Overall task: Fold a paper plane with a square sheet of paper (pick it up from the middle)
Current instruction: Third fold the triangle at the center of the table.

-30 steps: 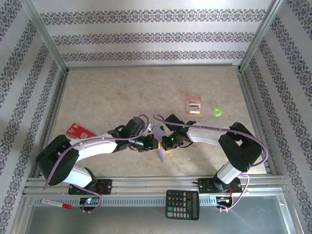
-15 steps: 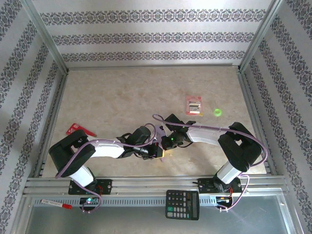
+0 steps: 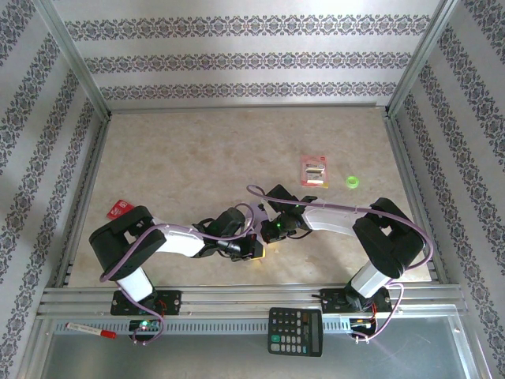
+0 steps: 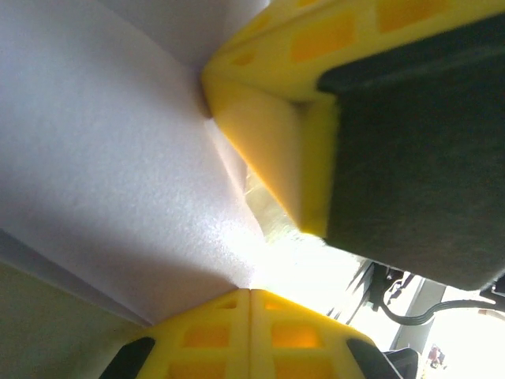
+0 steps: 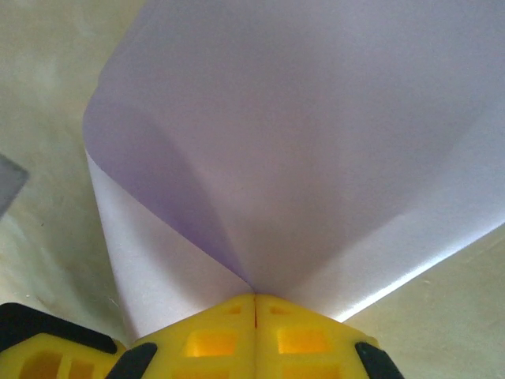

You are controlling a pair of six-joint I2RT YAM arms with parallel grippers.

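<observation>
The square sheet of paper (image 5: 300, 142) is pale lavender, and both grippers pinch it at the near middle of the table. My right gripper (image 5: 254, 296) is shut on a folded corner, from which the sheet fans away. In the left wrist view the sheet (image 4: 118, 174) runs up from my left gripper (image 4: 251, 290), which is shut on it. The right gripper's yellow fingers (image 4: 268, 150) sit close above it. From the top, the left gripper (image 3: 254, 248) and right gripper (image 3: 266, 232) meet tip to tip and hide part of the sheet. The paper plane is not made yet.
A red-and-white packet (image 3: 314, 170) and a small green ring (image 3: 353, 182) lie at the right back. A red packet (image 3: 120, 208) lies by the left rail. A calculator (image 3: 295, 331) and a marker (image 3: 91, 330) rest on the near metal ledge.
The left arm has drawn in and its gripper has moved down and right, close under the right gripper. The lavender flap seen from the top a second ago is now partly hidden.
</observation>
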